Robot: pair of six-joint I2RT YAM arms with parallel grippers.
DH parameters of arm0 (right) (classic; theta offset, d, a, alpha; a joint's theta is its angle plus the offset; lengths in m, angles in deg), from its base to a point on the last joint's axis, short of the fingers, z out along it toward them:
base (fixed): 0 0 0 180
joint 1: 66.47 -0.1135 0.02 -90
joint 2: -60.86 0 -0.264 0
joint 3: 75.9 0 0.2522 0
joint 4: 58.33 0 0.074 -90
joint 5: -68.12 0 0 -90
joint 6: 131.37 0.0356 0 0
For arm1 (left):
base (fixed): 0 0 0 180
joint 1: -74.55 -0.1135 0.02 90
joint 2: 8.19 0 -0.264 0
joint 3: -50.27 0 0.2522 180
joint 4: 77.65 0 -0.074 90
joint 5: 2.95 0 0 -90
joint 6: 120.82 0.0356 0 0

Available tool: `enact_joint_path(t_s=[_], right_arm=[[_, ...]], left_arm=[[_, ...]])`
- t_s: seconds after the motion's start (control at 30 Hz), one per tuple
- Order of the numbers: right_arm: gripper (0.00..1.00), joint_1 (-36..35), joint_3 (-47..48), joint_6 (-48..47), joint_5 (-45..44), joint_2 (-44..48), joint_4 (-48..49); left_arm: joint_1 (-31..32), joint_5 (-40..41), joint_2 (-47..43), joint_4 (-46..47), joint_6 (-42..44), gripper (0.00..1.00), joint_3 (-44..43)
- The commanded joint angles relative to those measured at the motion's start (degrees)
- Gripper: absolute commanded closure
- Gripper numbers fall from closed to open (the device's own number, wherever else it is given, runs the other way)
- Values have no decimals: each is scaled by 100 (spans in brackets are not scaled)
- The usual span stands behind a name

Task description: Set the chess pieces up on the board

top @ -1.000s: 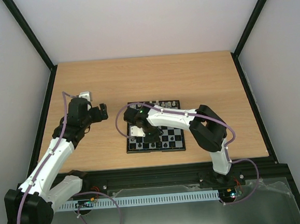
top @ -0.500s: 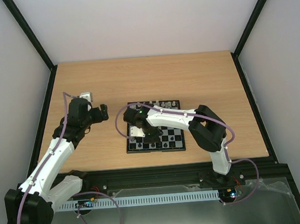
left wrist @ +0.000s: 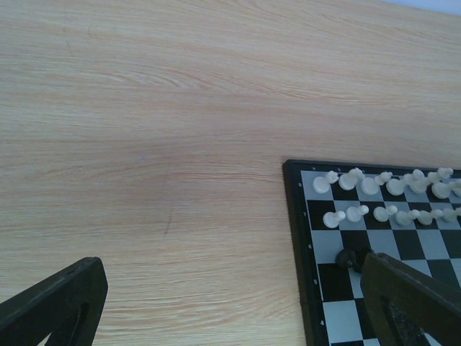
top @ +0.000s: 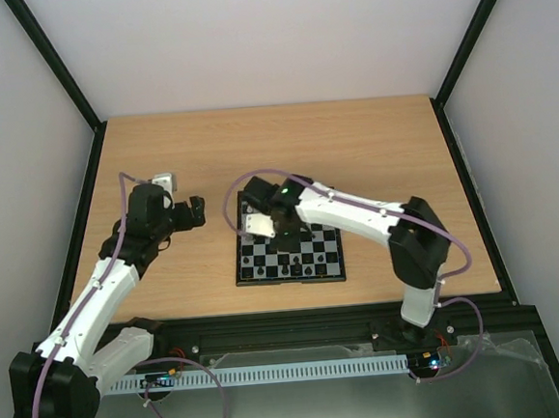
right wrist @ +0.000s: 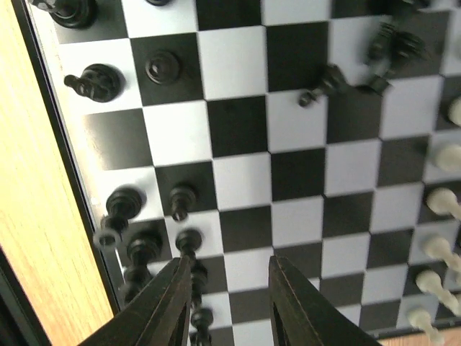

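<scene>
The board (top: 324, 264) lies in the middle of the table, with my right gripper (top: 285, 236) hovering over its left half. In the right wrist view that gripper (right wrist: 230, 263) is open, its fingers (right wrist: 167, 303) apart over squares of the board (right wrist: 302, 173) with black pieces visible between them. Black chess pieces (right wrist: 121, 203) stand along the left side, two more black ones (right wrist: 325, 83) lie tipped over, and white ones (right wrist: 441, 202) line the right. My left gripper (top: 195, 212) hangs open left of the board. Its wrist view shows two rows of white pieces (left wrist: 382, 184) and one fallen black piece (left wrist: 350, 257).
The wooden table (top: 372, 153) is ringed by a black frame (top: 81, 215) and white walls. In the left wrist view the left gripper (left wrist: 230, 267) spans plain wood beside the board's black rim (left wrist: 297, 245).
My right gripper has opened and moved from the near-left squares toward the far side of the board, the arm stretching out. The left arm has stayed put.
</scene>
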Motion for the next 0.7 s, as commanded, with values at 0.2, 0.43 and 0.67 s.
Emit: enact_joint_path(t_s=[0.2, 0.43, 0.67], right_arm=[[69, 912, -1462, 767, 1285, 1740, 1048], [66, 1518, -2700, 1683, 1921, 2637, 2635], [66, 1762, -3399, 1793, 1960, 2896, 3350]], left_arm=[[143, -1269, 122, 459, 299, 18, 233], [1125, -1073, 1073, 422, -83, 38, -79], [1691, -628, 2004, 765, -430, 43, -352]])
